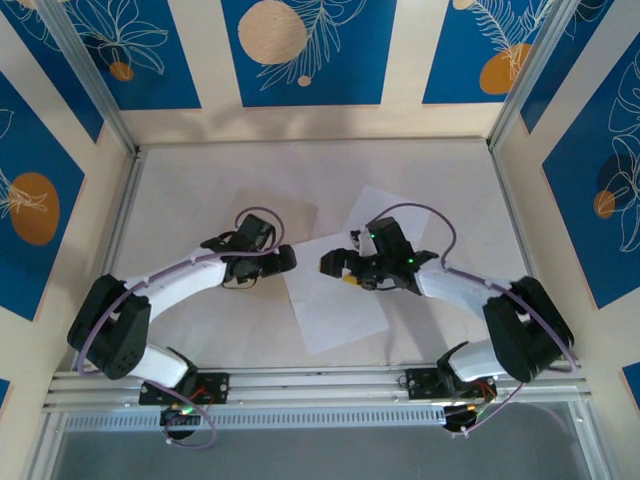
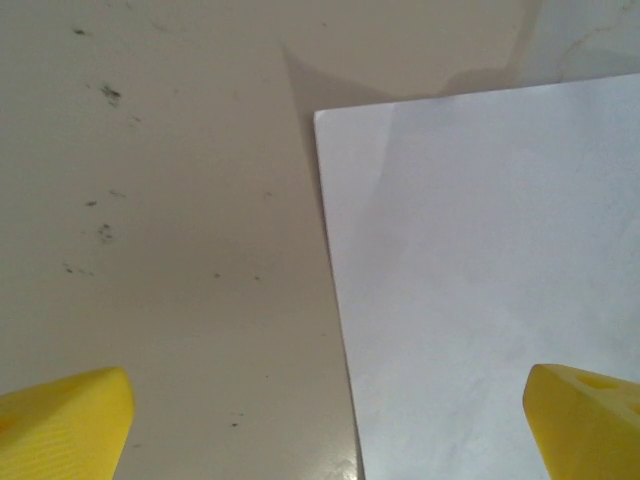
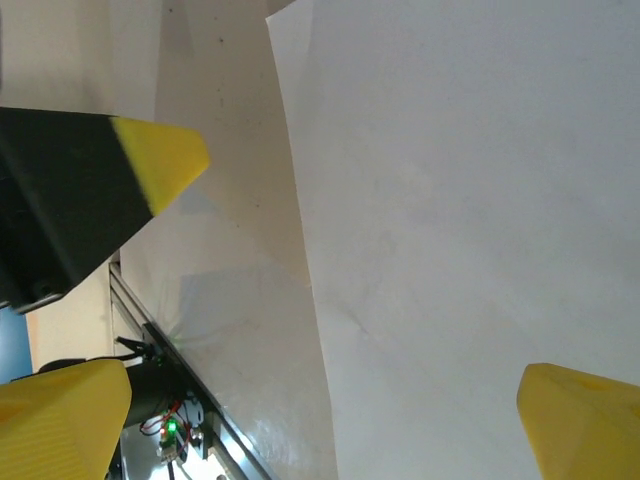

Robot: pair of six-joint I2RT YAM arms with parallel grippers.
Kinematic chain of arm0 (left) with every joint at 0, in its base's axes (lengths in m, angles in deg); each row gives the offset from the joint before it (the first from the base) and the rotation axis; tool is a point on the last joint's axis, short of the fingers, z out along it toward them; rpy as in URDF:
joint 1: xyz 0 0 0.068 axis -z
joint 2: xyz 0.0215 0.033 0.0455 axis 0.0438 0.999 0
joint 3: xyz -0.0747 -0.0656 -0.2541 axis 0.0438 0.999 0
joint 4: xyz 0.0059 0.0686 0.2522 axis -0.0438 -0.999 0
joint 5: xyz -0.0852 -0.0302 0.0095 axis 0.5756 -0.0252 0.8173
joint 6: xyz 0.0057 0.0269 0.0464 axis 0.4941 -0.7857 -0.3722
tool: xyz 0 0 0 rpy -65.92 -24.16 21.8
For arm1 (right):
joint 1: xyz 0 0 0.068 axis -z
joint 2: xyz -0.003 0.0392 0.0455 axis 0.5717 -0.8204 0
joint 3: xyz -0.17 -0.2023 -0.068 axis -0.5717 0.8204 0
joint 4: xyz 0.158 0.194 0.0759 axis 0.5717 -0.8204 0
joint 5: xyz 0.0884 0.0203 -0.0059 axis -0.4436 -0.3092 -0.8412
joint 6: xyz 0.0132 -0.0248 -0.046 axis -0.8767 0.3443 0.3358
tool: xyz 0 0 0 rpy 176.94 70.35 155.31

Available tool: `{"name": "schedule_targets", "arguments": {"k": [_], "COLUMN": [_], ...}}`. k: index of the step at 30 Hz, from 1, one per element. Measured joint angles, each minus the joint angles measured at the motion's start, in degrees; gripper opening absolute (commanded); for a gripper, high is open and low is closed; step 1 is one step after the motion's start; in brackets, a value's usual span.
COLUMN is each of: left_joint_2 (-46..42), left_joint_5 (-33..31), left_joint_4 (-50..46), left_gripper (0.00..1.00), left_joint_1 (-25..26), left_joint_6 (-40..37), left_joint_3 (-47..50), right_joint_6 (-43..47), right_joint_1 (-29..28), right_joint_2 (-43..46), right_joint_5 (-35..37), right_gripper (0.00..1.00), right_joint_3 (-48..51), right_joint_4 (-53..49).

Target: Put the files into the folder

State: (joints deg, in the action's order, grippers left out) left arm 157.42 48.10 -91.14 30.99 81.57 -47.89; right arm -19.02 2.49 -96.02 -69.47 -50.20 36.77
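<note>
- Left gripper (image 1: 288, 258) and right gripper (image 1: 337, 264) are both spread wide and holding nothing, nose to nose just above the files (image 1: 338, 305).
- The white sheets lie loose mid-table, overlapping.
- The folder (image 1: 285, 218) looks like the faint tan patch under the left gripper.
- Nothing's filed yet, so the whole job's left.

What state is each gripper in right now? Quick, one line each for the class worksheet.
Left gripper: open, holding nothing.
Right gripper: open, holding nothing.
</note>
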Motion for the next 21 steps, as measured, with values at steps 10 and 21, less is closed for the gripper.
{"name": "schedule_targets", "arguments": {"k": [10, 21], "left_joint_2": [-2.4, -6.1], "left_joint_5": [0.1, 0.8], "left_joint_4": [-0.5, -1.1], "left_gripper": [1.00, 1.00], "left_joint_1": [-2.6, -2.8], "left_joint_6": [-1.2, -1.1], "left_joint_3": [0.5, 2.8], "right_joint_6": [-0.4, 1.2], "right_joint_1": [1.2, 11.1], "right_joint_2": [-11.1, -8.7], "right_joint_5": [3.7, 4.0], "right_gripper": [1.00, 1.00], "right_joint_3": [-3.4, 0.3], "right_joint_4": [3.1, 5.3]}}
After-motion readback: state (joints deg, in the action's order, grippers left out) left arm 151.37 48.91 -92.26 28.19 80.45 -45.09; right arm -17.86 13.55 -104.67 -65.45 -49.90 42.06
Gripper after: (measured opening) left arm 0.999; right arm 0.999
